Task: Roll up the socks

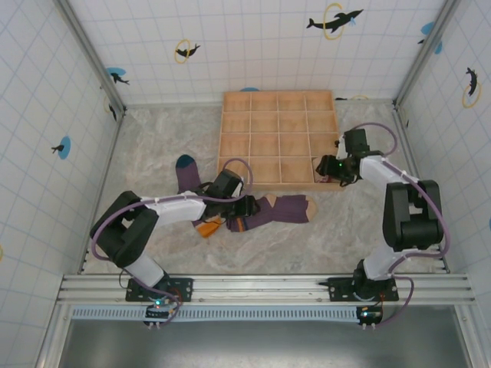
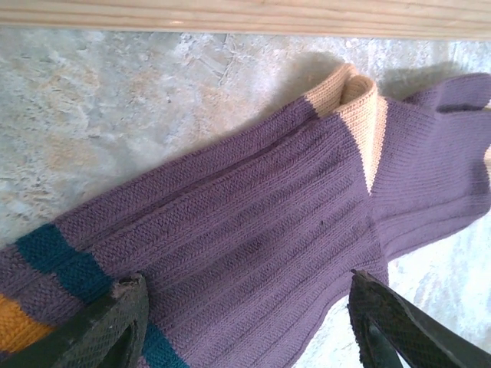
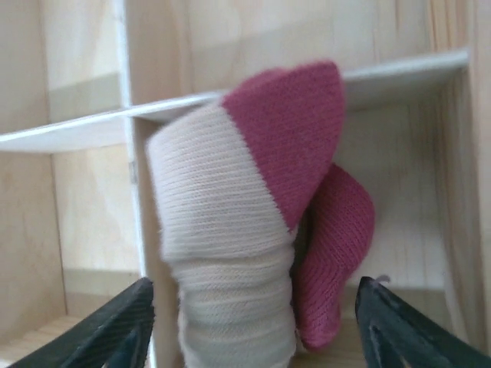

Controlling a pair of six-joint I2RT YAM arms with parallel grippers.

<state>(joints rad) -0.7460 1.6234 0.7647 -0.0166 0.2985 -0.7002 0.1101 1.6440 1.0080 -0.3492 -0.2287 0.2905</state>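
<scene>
Rolled sock: the cream sock with a dark-red part (image 3: 222,222) is rolled into a bundle and stands roughly upright inside the wooden tray (image 3: 77,230), leaning against a thin divider. The red end is on top and folds down its right side.
Its compartment: the top view puts the right gripper (image 1: 328,176) over the tray's near right corner. The cell in that corner holds the bundle.
Purple socks: two lie flat on the table (image 1: 153,153), just in front of the tray's near edge and touching each other.
Teal-toe sock: the purple sock with a teal toe (image 1: 186,175) runs from its toe at far left down to an orange cuff near the left arm.
Tan-toe sock: the purple sock with a tan toe (image 1: 285,208) stretches out to the right, with its toe pointing right.
Close view of the tan-toe sock: ribbed purple knit with a tan patch, plus teal bands and an orange part at lower left.
Left gripper (image 2: 245,287): it hangs over the tan-toe sock, near its striped cuff end. Its fingers (image 2: 115,322) are partly closed, with purple knit between them.
Right gripper fingers (image 3: 115,330): spread wide, one on each side of the rolled sock and apart from it.
Tray: a grid of square compartments at the far middle of the table. Its near edge (image 2: 245,15) shows just beyond the purple socks.
Walls (image 1: 253,46): white tiles with dolphin pictures.
</scene>
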